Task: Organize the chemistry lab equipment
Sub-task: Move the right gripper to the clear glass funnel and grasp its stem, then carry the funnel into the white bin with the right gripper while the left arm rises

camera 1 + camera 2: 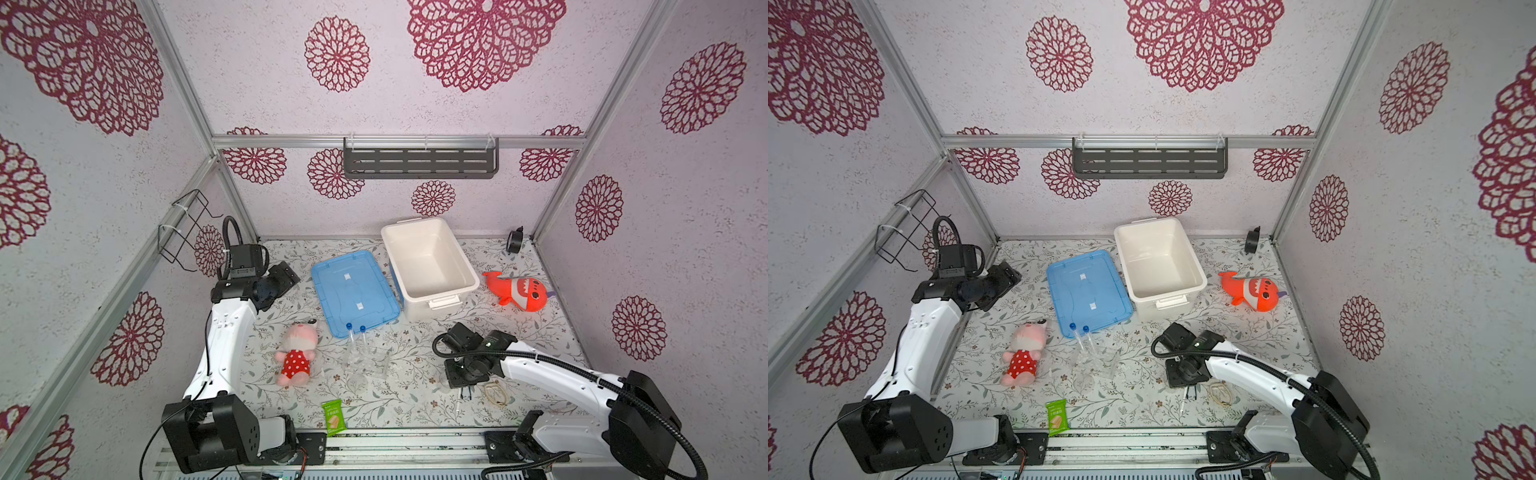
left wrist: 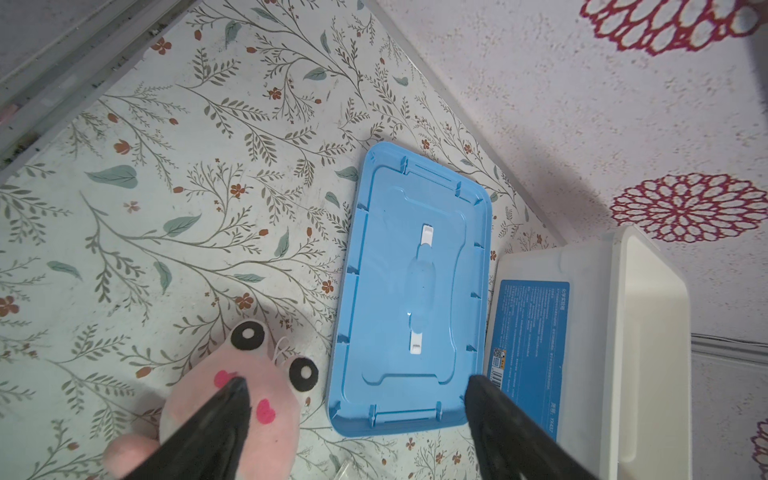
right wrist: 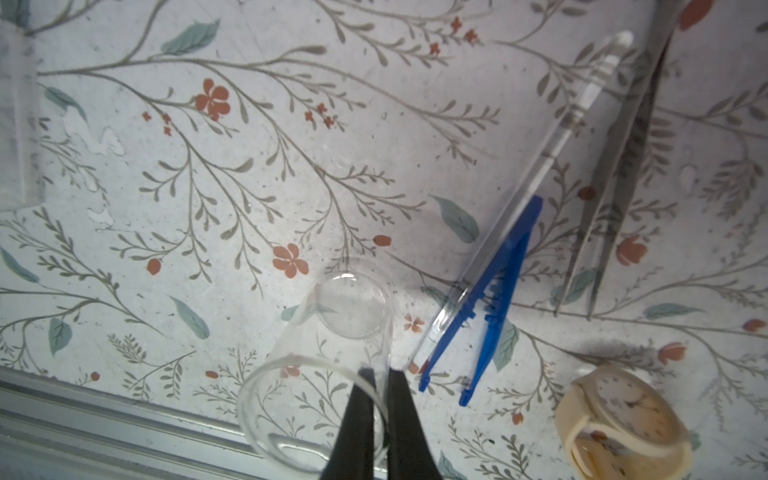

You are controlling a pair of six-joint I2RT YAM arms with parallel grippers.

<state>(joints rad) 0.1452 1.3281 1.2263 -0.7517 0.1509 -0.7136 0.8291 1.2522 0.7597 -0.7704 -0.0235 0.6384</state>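
Left fingers (image 2: 216, 415): wide apart, empty, far left of desk (image 1: 540, 332).
Beaker (image 3: 316, 345): near right of desk, rim wall pinched between right fingers (image 3: 405, 424).
Slip risk: thin glass-edge grip; may swing, slip or crack on lifting.
Tweezers (image 3: 498, 291): just beside; could be knocked.

The worktop (image 1: 415, 407) had a pale cover printed with grey-green sprigs and rust-red flowers; the walls (image 1: 457, 108) were whitish with crimson lacy rosettes. The lid (image 1: 353, 291) was blue, the bin (image 1: 428, 266) white. The shark plush (image 1: 519, 293) was orange, the other plush (image 1: 297, 353) pink in a red, white-dotted dress. The snack packet (image 1: 333, 417) was green, the tubes (image 1: 352, 338) clear with blue caps (image 1: 349, 326), the beaker (image 3: 332, 353) clear, the plastic tweezers (image 3: 498, 291) dark blue, the metal tweezers (image 3: 615, 178) silver-grey, the watch (image 3: 623, 419) cream.
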